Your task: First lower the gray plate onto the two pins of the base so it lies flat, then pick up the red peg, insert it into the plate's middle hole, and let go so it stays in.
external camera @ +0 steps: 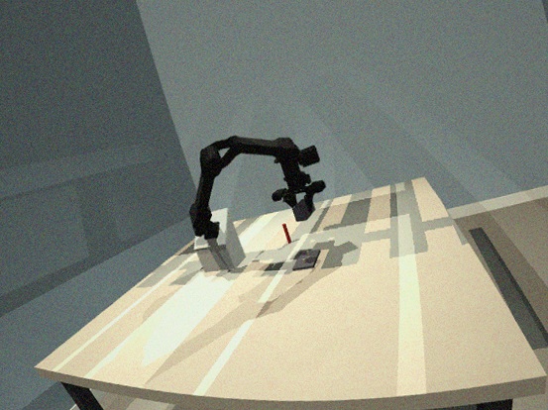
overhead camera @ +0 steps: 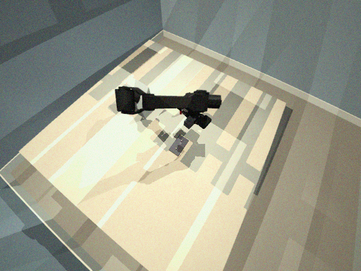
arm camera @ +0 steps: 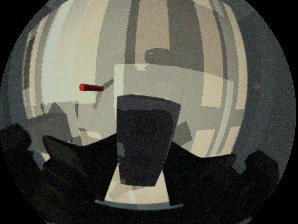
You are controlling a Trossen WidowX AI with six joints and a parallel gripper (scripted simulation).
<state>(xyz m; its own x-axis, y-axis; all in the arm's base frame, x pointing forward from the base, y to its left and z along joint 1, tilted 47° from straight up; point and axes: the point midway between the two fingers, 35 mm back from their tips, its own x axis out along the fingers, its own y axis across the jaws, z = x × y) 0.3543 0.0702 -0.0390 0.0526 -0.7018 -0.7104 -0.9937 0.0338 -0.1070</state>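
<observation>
My gripper [overhead camera: 192, 118] [external camera: 302, 202] [arm camera: 142, 134] is shut on the gray plate [overhead camera: 189, 122] [external camera: 304, 211] [arm camera: 149, 104], which looks dark and hangs in the air below the fingers. Its exact tilt and its holes cannot be made out. The dark gray base [overhead camera: 177, 146] [external camera: 304, 262] lies flat on the table, below the held plate and apart from it, with small pins just showing; the wrist view does not show it clearly. The red peg [overhead camera: 180, 111] [external camera: 287, 233] [arm camera: 92, 88] stands upright on the table beside the gripper, touching neither gripper nor plate.
The arm's pale block-shaped mount [external camera: 233, 244] stands on the table [overhead camera: 168, 193] [external camera: 332, 345], left of the peg and base in the exterior view. The upper arm covers part of the table near the peg in the top view. Shadows and light bands cross the table.
</observation>
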